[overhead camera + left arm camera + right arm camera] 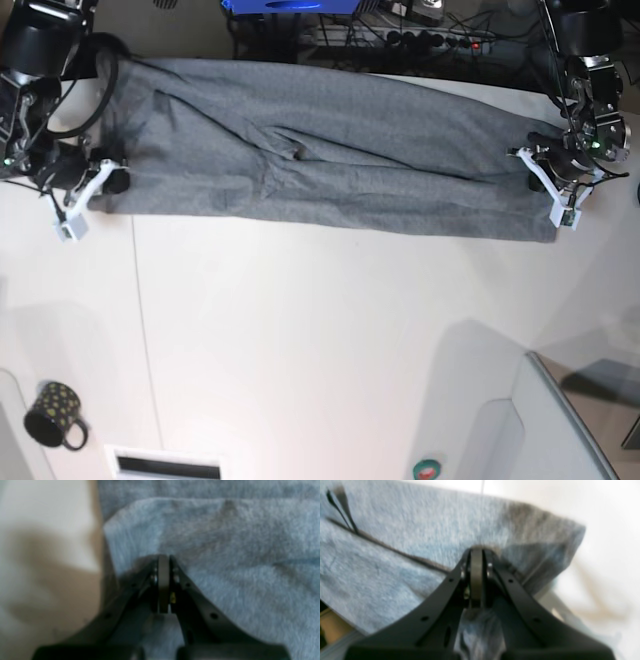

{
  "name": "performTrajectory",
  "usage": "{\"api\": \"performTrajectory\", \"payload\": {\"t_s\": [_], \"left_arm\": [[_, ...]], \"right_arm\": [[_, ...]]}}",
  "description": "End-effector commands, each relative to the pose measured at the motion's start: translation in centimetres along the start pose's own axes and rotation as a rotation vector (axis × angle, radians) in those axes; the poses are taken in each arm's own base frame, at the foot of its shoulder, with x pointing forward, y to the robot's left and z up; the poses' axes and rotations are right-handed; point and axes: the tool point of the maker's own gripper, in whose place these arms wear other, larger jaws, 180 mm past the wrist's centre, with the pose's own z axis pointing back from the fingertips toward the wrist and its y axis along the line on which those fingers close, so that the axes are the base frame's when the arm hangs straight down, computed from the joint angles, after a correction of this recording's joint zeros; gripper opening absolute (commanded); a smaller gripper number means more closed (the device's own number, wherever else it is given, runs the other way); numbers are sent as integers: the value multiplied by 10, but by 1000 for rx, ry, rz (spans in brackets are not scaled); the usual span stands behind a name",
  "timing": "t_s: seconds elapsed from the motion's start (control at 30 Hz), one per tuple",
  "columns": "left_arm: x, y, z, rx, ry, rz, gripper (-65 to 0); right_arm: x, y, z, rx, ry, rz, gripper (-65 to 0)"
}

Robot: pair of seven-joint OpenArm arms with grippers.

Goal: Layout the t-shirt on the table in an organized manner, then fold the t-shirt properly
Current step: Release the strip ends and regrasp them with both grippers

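The heather-grey t-shirt (320, 160) lies as a long folded band across the far part of the white table (300, 340). My left gripper (548, 178) is at the band's right end in the base view. Its fingers are shut on the fabric's edge (225, 555) in the left wrist view, where the gripper (163, 558) shows closed. My right gripper (100, 185) is at the band's left end, and in the right wrist view it (476, 551) is shut, with t-shirt cloth (395, 555) bunched between the fingers. A crease runs through the band's middle.
A black dotted mug (52, 412) stands at the near left corner. A grey bin (560, 430) sits at the near right. Cables and a power strip (400, 40) run behind the table's far edge. A thin seam (145, 330) crosses the tabletop.
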Motion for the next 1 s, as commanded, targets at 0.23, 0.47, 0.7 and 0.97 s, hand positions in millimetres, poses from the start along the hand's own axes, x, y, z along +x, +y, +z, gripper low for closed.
{"api": "performTrajectory", "payload": {"t_s": [0.23, 0.47, 0.7, 0.97], "left_arm": [[3, -1, -26, -10, -17, 61, -650], [35, -6, -24, -8, -85, 41, -650], [40, 7, -12, 28, -70, 44, -650], [48, 32, 21, 115, -142, 34, -650]], "right_arm": [[23, -11, -19, 21, 37, 45, -627], [55, -5, -26, 37, 4, 93, -627], [82, -2, -23, 31, -26, 150, -627], [97, -8, -13, 9, -54, 175, -627]]}}
